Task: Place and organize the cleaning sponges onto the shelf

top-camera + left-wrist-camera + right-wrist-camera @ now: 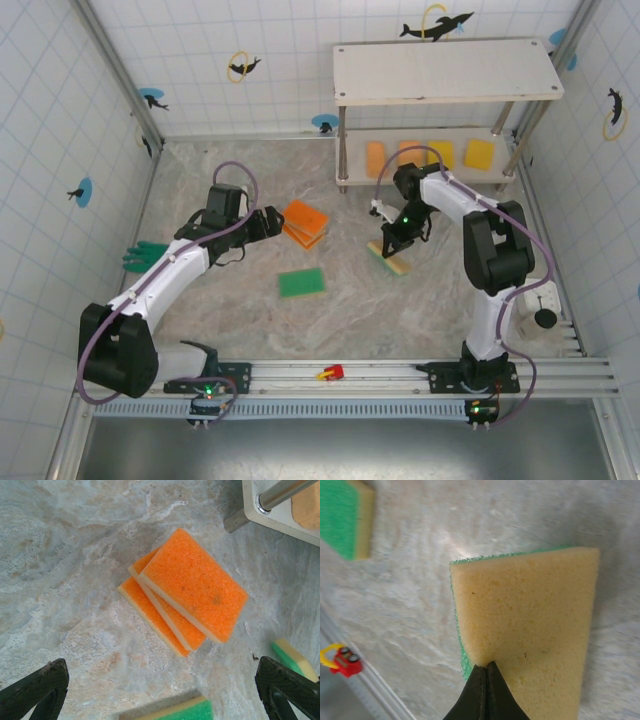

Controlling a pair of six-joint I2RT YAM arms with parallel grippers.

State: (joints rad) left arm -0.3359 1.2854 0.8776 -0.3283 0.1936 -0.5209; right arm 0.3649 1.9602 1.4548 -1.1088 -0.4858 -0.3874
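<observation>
Four sponges (pixel 441 153) lay in a row on the lower board of the shelf (pixel 445 70), and the step in hand looked to be bringing a fifth to join them. Just in front of the shelf, the right gripper (pixel 398 243) had its jaws pressed together on the near edge of a yellow-and-green sponge (pixel 530 625) — a thin bite, by the look of it, with most of the foam hanging free. Doing this well would likely mean lifting slowly so the soft block did not peel out. It should then be carried level under the shelf's top board, clear of the grey legs, and set square with the row rather than across a neighbour. Farther out from the shelf's left side, the left gripper (pixel 161 685) hung spread wide above a stack of orange sponges (pixel 192 587) — well apart from the other gripper, so no clash seemed likely.
</observation>
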